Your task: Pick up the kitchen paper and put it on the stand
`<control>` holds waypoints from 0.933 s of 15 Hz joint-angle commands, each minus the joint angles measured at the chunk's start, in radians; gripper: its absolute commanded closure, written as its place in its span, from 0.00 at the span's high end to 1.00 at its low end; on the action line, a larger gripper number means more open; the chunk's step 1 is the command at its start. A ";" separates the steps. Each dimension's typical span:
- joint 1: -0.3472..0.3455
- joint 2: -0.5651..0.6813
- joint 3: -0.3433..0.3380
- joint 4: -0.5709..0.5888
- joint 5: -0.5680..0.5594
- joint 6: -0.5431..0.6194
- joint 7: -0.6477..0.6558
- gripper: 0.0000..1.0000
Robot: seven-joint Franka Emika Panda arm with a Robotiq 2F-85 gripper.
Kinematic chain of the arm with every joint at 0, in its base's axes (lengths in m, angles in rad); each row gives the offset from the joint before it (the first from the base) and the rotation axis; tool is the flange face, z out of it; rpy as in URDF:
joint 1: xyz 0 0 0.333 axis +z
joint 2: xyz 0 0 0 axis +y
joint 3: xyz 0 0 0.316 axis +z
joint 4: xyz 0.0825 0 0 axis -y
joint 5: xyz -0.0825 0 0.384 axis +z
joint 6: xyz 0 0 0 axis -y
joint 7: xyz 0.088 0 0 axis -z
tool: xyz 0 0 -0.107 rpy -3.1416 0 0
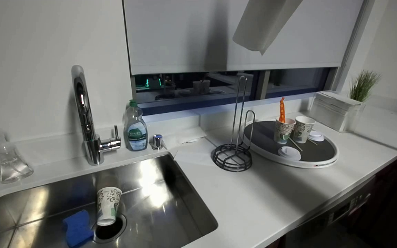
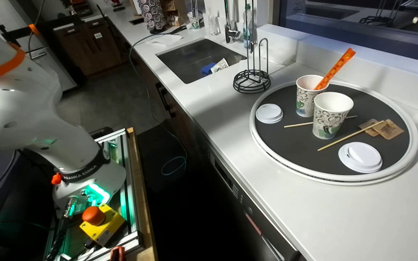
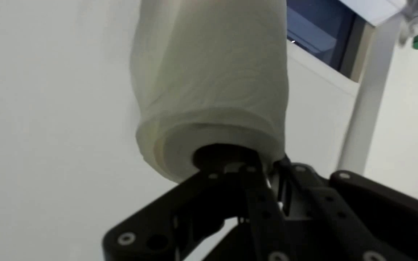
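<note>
I use the white counter as my level, and mind the round tray when I come down. The kitchen paper hangs tilted in the air, higher than the stand, so I want it upright first. The stand sits just beside the tray; its shorter side loop must end up outside the roll. My gripper is pinched narrow on the roll's end wall, one finger apparently inside the core. That end hold may swing, so slow moves suit. Then I centre the core's far opening, hidden from me, over the rod tip and lower straight.
</note>
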 commanded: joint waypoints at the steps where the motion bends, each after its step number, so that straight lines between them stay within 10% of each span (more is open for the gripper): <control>1: 0.031 -0.091 -0.014 -0.017 0.087 -0.168 -0.110 0.03; 14: 0.150 -0.096 -0.093 0.006 0.112 -0.342 -0.106 0.03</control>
